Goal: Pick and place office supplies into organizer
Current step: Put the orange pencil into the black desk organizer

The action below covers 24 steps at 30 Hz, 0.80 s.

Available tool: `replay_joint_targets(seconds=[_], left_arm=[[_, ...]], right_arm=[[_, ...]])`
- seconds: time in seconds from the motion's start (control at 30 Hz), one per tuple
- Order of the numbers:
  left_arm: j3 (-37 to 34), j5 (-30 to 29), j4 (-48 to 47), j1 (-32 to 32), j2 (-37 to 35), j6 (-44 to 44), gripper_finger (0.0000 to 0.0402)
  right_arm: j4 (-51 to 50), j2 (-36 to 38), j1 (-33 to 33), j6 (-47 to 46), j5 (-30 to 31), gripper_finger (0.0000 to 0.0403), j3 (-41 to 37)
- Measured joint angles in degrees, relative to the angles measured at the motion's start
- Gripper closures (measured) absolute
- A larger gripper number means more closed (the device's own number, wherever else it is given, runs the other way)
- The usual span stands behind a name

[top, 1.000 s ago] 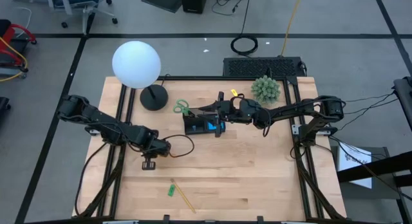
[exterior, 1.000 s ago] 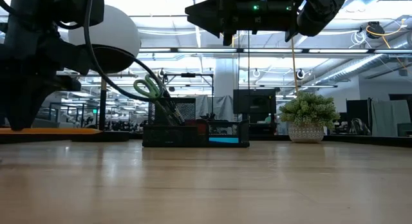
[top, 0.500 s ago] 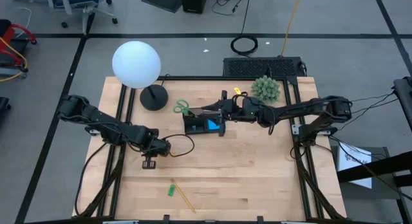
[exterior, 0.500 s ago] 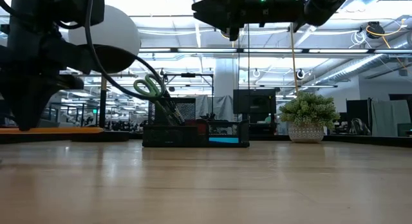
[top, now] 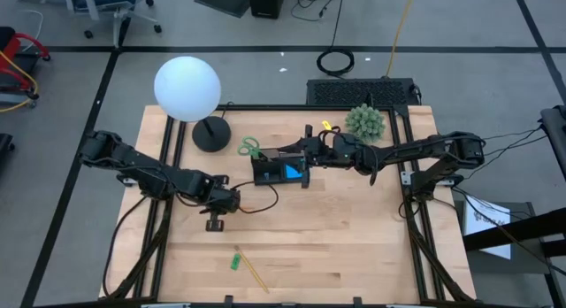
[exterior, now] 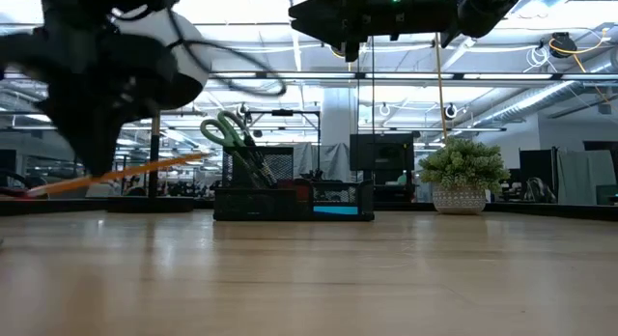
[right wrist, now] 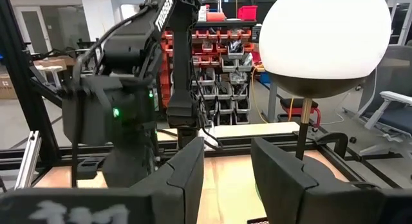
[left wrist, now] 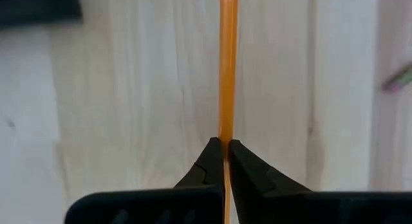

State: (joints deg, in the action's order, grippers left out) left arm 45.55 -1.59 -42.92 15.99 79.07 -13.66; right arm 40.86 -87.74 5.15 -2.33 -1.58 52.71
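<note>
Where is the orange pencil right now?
The orange pencil is pinched in the left claw, lifted above the left half of the table, left of the organizer.

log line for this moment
left gripper: shut on orange pencil, lifted | right gripper: open above organizer | scissors: in organizer

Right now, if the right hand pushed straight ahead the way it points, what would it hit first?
Probably the lamp: past the right hand, open and empty above the organizer, its white globe and stem fill the view, with the left arm off to one side. Depth is unclear.
</note>
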Motion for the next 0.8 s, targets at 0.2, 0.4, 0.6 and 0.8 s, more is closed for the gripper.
replay_joint_targets(seconds=[0.2,0.4,0.6,0.8], left_arm=[[5.1,-2.9,0.1,-0.3,0.0,2.9,0.0400],[7.9,-7.1,0.6,-0.3,-0.2,4.5,0.0400],[7.9,-11.9,2.7,-1.3,-3.3,5.5,0.0399],[7.9,-13.9,5.9,-3.5,-8.9,7.1,0.0399]], right_arm=[[0.0,0.0,0.0,-1.3,-0.2,0.0284,0.0],[0.0,0.0,0.0,-1.6,-0.4,0.0284,0.0],[0.0,0.6,0.0,-1.6,-3.6,0.0284,0.0],[-1.3,4.1,-0.5,-3.5,-6.3,0.0284,-0.1]])
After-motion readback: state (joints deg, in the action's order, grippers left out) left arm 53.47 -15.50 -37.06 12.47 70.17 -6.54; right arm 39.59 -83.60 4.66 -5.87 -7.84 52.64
